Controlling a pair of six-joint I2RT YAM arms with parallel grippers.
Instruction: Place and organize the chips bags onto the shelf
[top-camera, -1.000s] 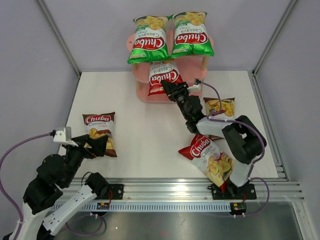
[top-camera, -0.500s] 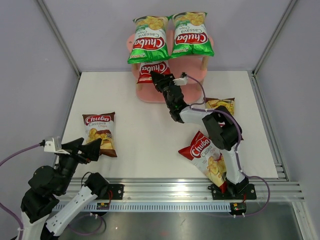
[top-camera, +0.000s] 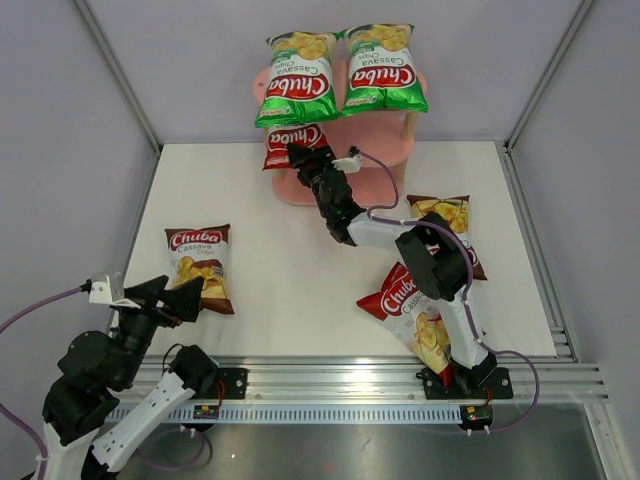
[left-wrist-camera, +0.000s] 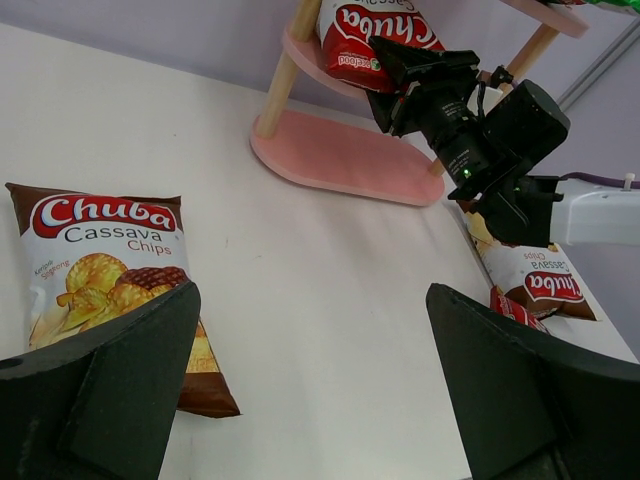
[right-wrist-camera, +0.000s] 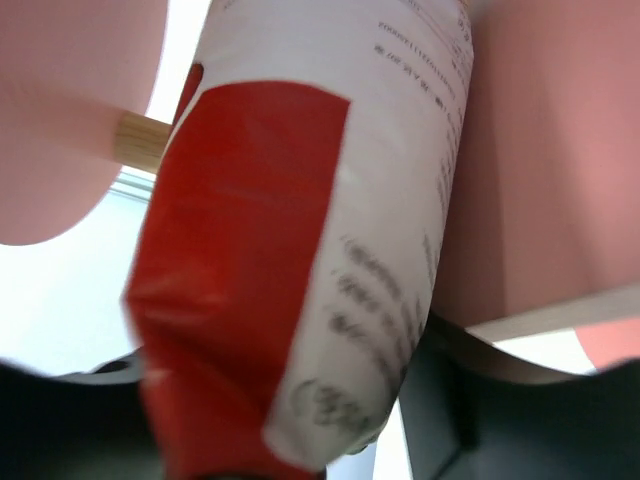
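Two green chips bags (top-camera: 300, 78) (top-camera: 383, 70) lie on the top board of the pink shelf (top-camera: 390, 148). My right gripper (top-camera: 298, 156) is opening around a red bag (top-camera: 288, 138) at the left of the middle tier. In the right wrist view the bag (right-wrist-camera: 300, 230) fills the frame between pink boards (right-wrist-camera: 540, 150). In the left wrist view the red bag (left-wrist-camera: 372, 30) is on the middle board. A brown bag (top-camera: 200, 265) lies just ahead of my open, empty left gripper (top-camera: 168, 298) (left-wrist-camera: 312, 292). Another brown bag (top-camera: 447, 218) and a second red bag (top-camera: 418, 318) lie on the table at right.
The white table (top-camera: 290, 270) is walled by grey panels, with a metal rail along its near edge (top-camera: 340, 385). The right arm (top-camera: 420, 255) stretches across the centre-right toward the shelf. The shelf's bottom board (left-wrist-camera: 345, 160) is bare. A wooden post (right-wrist-camera: 140, 140) stands left of the red bag on the shelf.
My right gripper has carried the red bag leftward and deeper onto the middle tier. My left arm has barely moved and is still now.
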